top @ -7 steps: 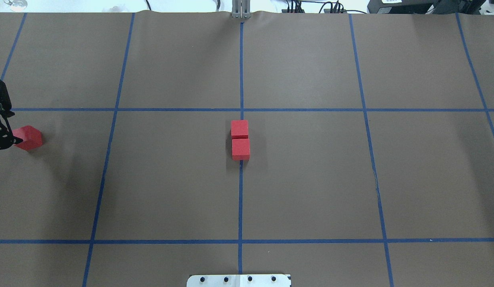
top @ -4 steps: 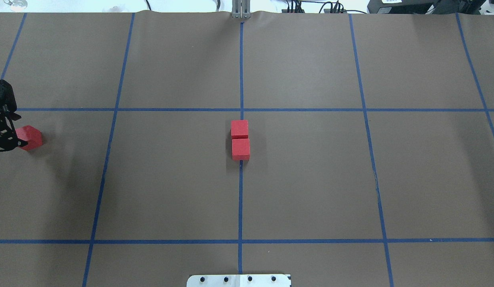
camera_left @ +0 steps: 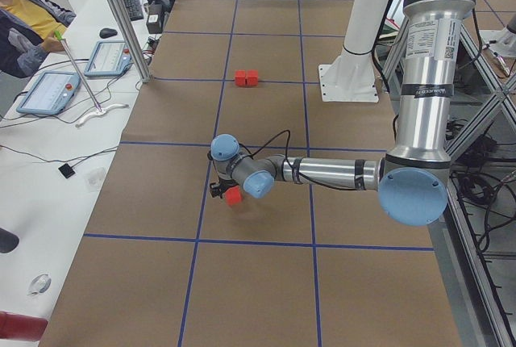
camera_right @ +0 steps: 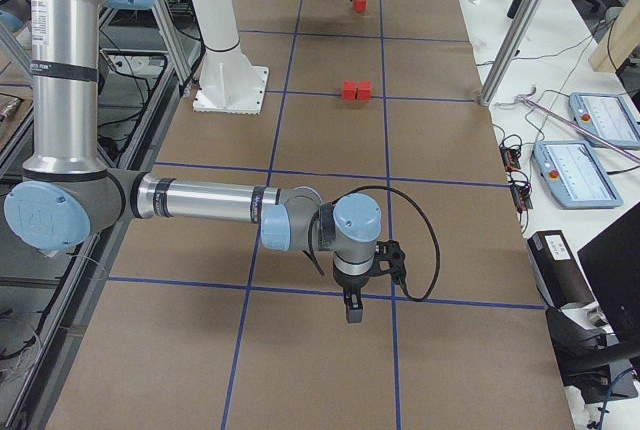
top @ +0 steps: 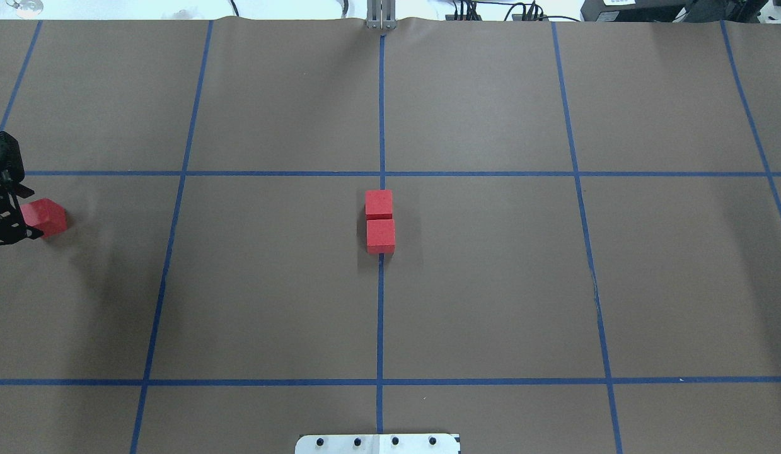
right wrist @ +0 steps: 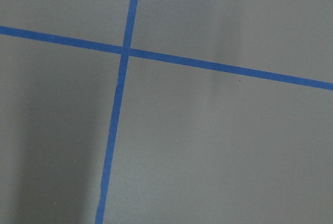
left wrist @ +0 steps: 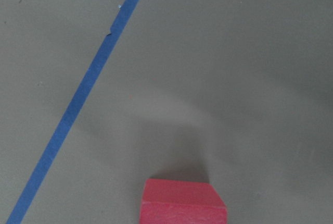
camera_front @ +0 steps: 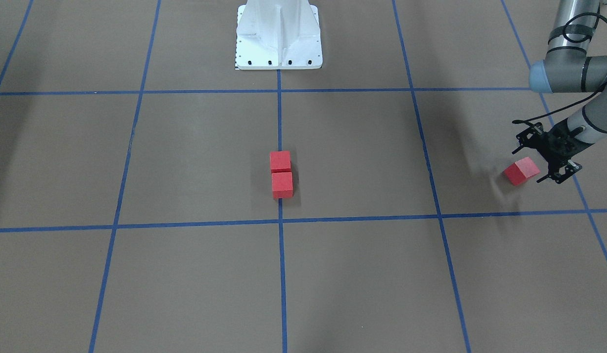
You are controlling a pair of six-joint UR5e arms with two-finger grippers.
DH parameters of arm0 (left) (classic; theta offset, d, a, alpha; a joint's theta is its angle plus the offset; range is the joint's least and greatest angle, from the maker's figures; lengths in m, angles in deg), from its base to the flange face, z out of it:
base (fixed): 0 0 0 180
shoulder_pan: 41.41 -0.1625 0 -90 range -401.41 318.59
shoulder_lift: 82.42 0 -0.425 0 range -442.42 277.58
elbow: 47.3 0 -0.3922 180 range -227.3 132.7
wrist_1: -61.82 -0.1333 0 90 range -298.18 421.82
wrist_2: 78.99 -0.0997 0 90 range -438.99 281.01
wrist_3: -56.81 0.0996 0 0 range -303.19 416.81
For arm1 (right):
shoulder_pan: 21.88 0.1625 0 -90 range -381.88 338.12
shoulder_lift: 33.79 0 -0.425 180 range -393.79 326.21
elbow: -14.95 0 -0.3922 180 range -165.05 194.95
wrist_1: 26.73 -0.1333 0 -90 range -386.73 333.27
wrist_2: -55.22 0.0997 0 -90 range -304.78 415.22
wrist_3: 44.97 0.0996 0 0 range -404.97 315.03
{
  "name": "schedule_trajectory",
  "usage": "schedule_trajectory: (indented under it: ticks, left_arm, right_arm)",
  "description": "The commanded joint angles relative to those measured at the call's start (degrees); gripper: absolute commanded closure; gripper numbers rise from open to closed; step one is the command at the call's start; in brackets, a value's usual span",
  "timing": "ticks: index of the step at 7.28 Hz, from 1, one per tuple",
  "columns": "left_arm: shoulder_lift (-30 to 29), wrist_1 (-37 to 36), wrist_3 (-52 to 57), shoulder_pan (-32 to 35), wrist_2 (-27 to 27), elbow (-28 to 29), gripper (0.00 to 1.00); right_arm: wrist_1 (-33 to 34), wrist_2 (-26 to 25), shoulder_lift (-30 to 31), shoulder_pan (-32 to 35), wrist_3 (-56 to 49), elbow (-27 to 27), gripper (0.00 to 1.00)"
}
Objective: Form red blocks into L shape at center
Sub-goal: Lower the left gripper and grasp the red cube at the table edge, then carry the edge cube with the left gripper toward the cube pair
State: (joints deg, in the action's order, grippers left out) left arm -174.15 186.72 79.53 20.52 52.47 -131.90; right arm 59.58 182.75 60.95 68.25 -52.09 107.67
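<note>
Two red blocks (top: 380, 221) (camera_front: 281, 174) sit touching in a line on the blue centre tape line (top: 380, 315). A third red block (top: 48, 216) (camera_front: 521, 171) lies turned at an angle at the table's far left. My left gripper (top: 24, 213) (camera_front: 532, 159) is open, low over the surface, with its fingertips straddling that block's outer side. The left wrist view shows the block (left wrist: 183, 203) at its bottom edge and no fingers. My right gripper (camera_right: 350, 305) shows only in the exterior right view; it is open.
The brown surface is crossed by a blue tape grid (top: 176, 173). The robot's white base (camera_front: 279, 34) stands at the table's near middle edge. Operators' tablets (camera_right: 585, 165) and cables lie on a white side table beyond the far edge.
My left gripper has shifted slightly toward the lone block, its fingers now further around it. The block has barely moved. The two centre blocks are unchanged.
</note>
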Motion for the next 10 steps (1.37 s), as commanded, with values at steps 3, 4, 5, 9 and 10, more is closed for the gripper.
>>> schedule_trajectory:
  ticks: [3, 4, 5, 9, 10]
  left_arm:
    - [-0.03, -0.09, -0.13, -1.45, -1.37, 0.57, 0.13]
    - [-0.03, -0.09, -0.04, -1.63, -1.64, 0.66, 0.3]
    - [-0.03, -0.18, -0.04, -1.63, -1.73, 0.75, 0.56]
    - [-7.03, -5.69, -0.04, -1.54, -1.55, -2.75, 1.0]
    - [-9.23, -5.71, -0.04, -1.54, -2.25, -3.98, 1.0]
  right_arm:
    - [0.0, 0.0, 0.0, -0.05, 0.0, -0.09, 0.0]
    - [0.0, 0.0, 0.0, 0.04, 0.0, -0.09, 0.0]
    - [0.0, 0.0, 0.0, 0.04, 0.0, -0.09, 0.0]
    - [0.0, 0.0, 0.0, -0.05, 0.0, 0.0, 0.0]
    - [0.09, 0.09, 0.09, -0.05, 0.0, 0.0, 0.0]
